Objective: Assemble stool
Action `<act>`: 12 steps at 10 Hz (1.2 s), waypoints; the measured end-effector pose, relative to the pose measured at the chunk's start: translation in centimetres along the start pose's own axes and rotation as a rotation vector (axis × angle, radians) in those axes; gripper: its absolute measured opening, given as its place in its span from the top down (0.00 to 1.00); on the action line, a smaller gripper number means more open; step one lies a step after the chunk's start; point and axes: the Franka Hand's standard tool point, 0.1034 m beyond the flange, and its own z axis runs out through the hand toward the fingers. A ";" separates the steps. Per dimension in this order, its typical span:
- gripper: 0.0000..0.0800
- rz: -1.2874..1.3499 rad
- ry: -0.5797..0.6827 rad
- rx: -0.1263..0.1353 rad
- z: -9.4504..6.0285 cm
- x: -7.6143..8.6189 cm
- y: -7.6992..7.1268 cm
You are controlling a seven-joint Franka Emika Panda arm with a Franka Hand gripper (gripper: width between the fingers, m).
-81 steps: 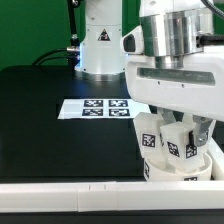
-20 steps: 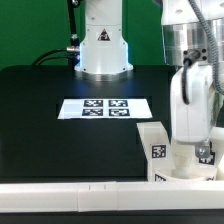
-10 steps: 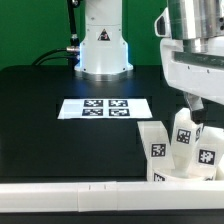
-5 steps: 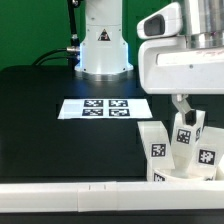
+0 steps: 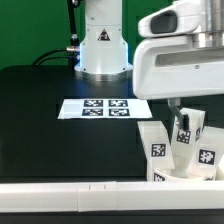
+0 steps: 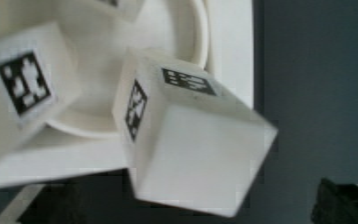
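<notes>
The stool stands at the exterior view's right front. Its round white seat (image 5: 188, 176) lies flat with three blocky tagged legs upright on it: one on the left (image 5: 154, 146), one in the middle (image 5: 186, 130) and one on the right (image 5: 206, 152). My gripper (image 5: 192, 112) hangs open just above the middle leg, its big white hand hiding the space behind. In the wrist view that leg (image 6: 195, 140) fills the centre, with a dark fingertip (image 6: 354, 200) off to each side and clear of it. A second leg (image 6: 25, 85) and the seat's rim (image 6: 226, 60) also show.
The marker board (image 5: 105, 107) lies flat on the black table (image 5: 50, 130) in the middle. The robot's white base (image 5: 101, 45) stands behind it. A white rail (image 5: 70, 191) runs along the front edge.
The hand has shifted toward the exterior view's right and settled over the stool's legs. The seat and legs have not moved, and the jaws have opened wide.
</notes>
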 end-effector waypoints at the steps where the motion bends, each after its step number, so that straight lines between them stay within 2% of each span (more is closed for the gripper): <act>1: 0.19 -0.148 -0.030 0.000 0.1 -0.4 -0.7; 2: 0.19 -0.216 -0.029 0.002 0.2 -0.6 -1.2; 3: 0.19 -0.262 -0.030 -0.001 0.2 -0.6 -0.9; 6: 0.19 -0.475 -0.040 -0.029 0.3 -0.5 -0.2; 8: 0.19 -0.814 -0.114 -0.059 1.1 -0.9 0.3; 9: 0.19 -0.874 -0.134 -0.072 2.0 -1.4 0.0; 10: 0.19 -0.947 -0.144 -0.076 2.6 -1.6 0.1; 12: 0.19 -0.948 -0.150 -0.078 2.9 -1.6 1.2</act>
